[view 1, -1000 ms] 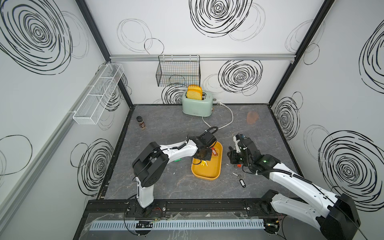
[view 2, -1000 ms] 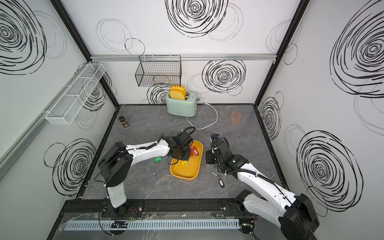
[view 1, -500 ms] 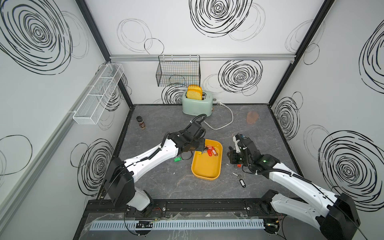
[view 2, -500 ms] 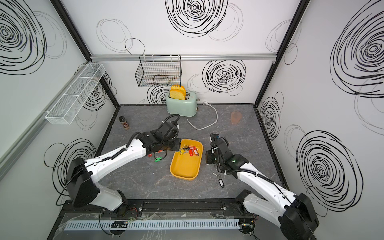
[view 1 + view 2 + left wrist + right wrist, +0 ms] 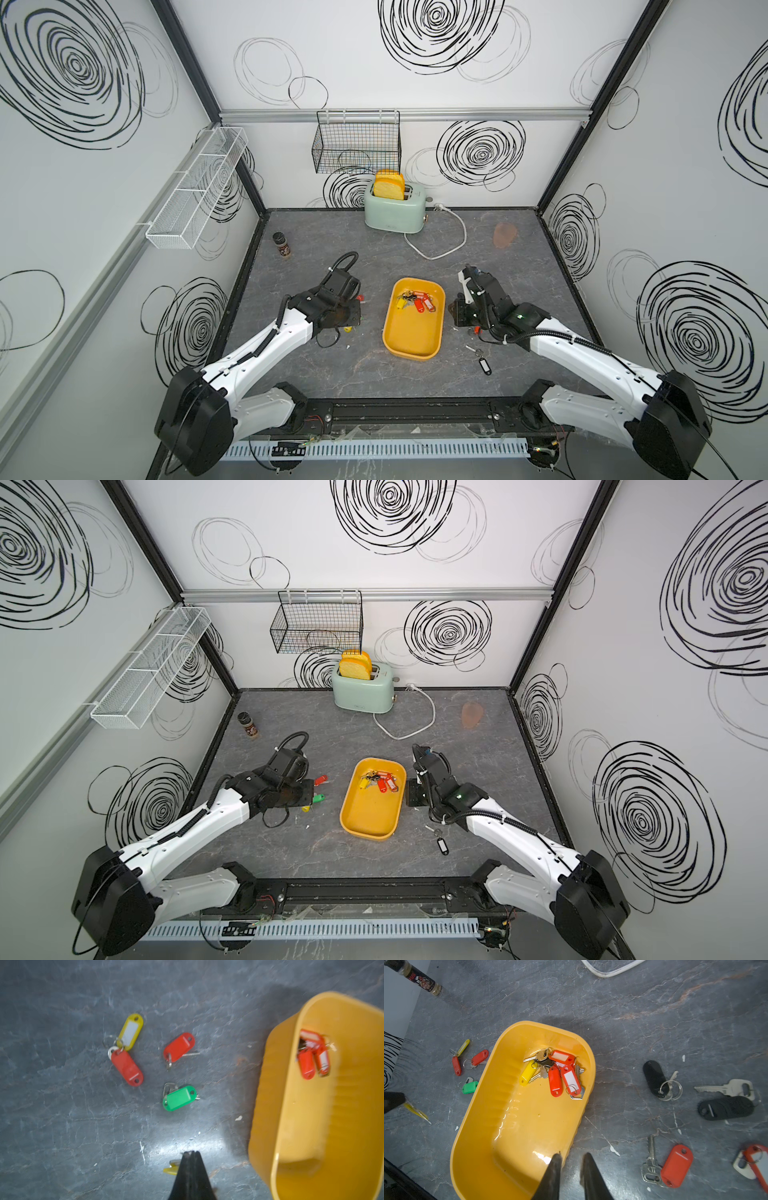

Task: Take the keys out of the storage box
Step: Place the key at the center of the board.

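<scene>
Beside the storage box [image 5: 411,349], the left gripper [image 5: 190,1152] clenches a yellow-tagged key [image 5: 170,1169], seemingly due for release; the right gripper [image 5: 573,1155] hovers just off its rim, jaws parted.

The left arm [image 5: 270,340] and right arm [image 5: 582,353] have white shells and black joints, with black ribbed cables [image 5: 544,332] alongside. The left gripper [image 5: 190,1152] and right gripper [image 5: 573,1154] have tapered black fingers [image 5: 553,1174].

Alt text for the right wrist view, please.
The storage box holds a tangle of tagged keys at one end; the right end effector is open and empty by its rim. Loose keys lie on the table on both sides.
</scene>
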Robot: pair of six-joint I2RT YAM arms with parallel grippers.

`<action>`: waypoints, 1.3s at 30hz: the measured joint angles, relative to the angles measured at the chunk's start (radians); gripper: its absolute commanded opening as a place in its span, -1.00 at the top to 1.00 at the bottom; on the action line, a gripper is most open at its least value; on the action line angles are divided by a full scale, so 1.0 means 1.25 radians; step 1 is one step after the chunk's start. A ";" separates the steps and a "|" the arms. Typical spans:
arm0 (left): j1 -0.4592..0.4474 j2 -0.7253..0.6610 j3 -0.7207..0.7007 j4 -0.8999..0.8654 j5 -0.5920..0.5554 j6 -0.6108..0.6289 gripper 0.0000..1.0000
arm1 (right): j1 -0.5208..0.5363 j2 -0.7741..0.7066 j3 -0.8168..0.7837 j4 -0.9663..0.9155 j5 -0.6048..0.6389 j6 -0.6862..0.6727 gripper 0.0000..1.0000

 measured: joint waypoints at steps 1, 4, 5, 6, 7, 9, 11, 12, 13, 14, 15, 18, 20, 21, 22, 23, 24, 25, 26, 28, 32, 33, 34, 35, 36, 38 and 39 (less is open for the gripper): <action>0.002 0.000 -0.014 0.000 0.005 -0.001 0.96 | 0.001 0.002 0.001 0.001 0.000 0.000 0.53; 0.003 0.004 -0.037 0.000 0.012 -0.003 0.95 | 0.002 0.002 0.002 0.001 0.000 0.000 0.53; 0.004 0.008 -0.037 0.000 0.014 -0.004 0.95 | 0.002 0.002 0.002 0.001 0.000 0.000 0.52; 0.004 0.013 -0.037 0.004 0.015 -0.004 0.95 | 0.002 0.002 0.002 0.001 0.000 0.000 0.53; 0.005 0.020 -0.037 0.008 0.019 -0.004 0.95 | 0.002 0.002 0.002 0.002 0.000 0.000 0.53; 0.006 0.037 -0.037 0.016 0.029 -0.004 0.95 | 0.002 0.002 0.002 0.001 0.000 0.000 0.53; 0.006 0.057 -0.038 0.023 0.040 -0.004 0.83 | 0.002 0.002 0.002 0.002 0.000 0.000 0.53; 0.006 0.068 -0.038 0.024 0.048 -0.004 0.81 | 0.002 0.002 0.002 0.002 0.000 0.000 0.53; 0.006 0.078 -0.038 0.025 0.052 -0.003 0.78 | 0.002 0.002 0.002 0.002 0.000 0.000 0.53; 0.006 0.085 -0.038 0.026 0.057 -0.003 0.75 | 0.002 0.002 0.002 0.002 0.000 0.000 0.52; 0.006 0.091 -0.038 0.027 0.062 -0.003 0.69 | 0.002 0.002 0.002 0.002 0.000 0.000 0.53; 0.006 0.099 -0.038 0.030 0.073 -0.002 0.54 | 0.002 0.003 0.002 0.006 0.000 0.000 0.53; 0.006 0.099 -0.038 0.030 0.078 -0.001 0.45 | 0.002 0.007 0.002 0.009 0.000 0.000 0.53; 0.006 0.099 -0.038 0.030 0.080 -0.002 0.41 | 0.002 0.010 0.002 0.010 0.000 -0.001 0.52; 0.006 0.099 -0.038 0.030 0.080 -0.002 0.37 | 0.002 0.013 0.002 0.011 0.000 -0.002 0.53; 0.006 0.099 -0.038 0.030 0.081 -0.001 0.29 | 0.002 0.016 0.002 0.012 0.000 -0.003 0.52; 0.006 0.098 -0.038 0.030 0.080 -0.002 0.23 | 0.002 0.020 0.003 0.013 -0.001 -0.005 0.52; 0.006 0.095 -0.038 0.030 0.080 -0.002 0.18 | 0.002 0.023 0.005 0.013 -0.002 -0.008 0.51; 0.006 0.091 -0.038 0.030 0.080 -0.001 0.12 | 0.002 0.027 0.008 0.013 -0.004 -0.012 0.51; 0.006 0.074 -0.037 0.030 0.078 -0.002 0.04 | 0.002 0.039 0.022 0.013 -0.009 -0.023 0.49; 0.006 0.034 -0.037 0.036 0.077 -0.003 -0.12 | 0.003 0.078 0.068 0.014 -0.024 -0.049 0.47; 0.006 0.022 -0.037 0.041 0.077 -0.002 -0.16 | 0.003 0.091 0.081 0.016 -0.027 -0.055 0.46; 0.006 0.013 -0.037 0.045 0.079 -0.001 -0.17 | 0.003 0.106 0.095 0.017 -0.031 -0.063 0.44; 0.006 0.006 -0.037 0.050 0.082 0.000 -0.18 | 0.003 0.121 0.107 0.019 -0.036 -0.070 0.44; 0.006 -0.001 -0.037 0.058 0.085 0.001 -0.18 | 0.003 0.135 0.118 0.021 -0.042 -0.077 0.44; 0.006 -0.012 -0.037 0.071 0.092 0.000 -0.20 | 0.003 0.170 0.142 0.027 -0.050 -0.096 0.44; 0.006 -0.017 -0.037 0.079 0.098 0.000 -0.23 | 0.004 0.190 0.154 0.030 -0.056 -0.107 0.44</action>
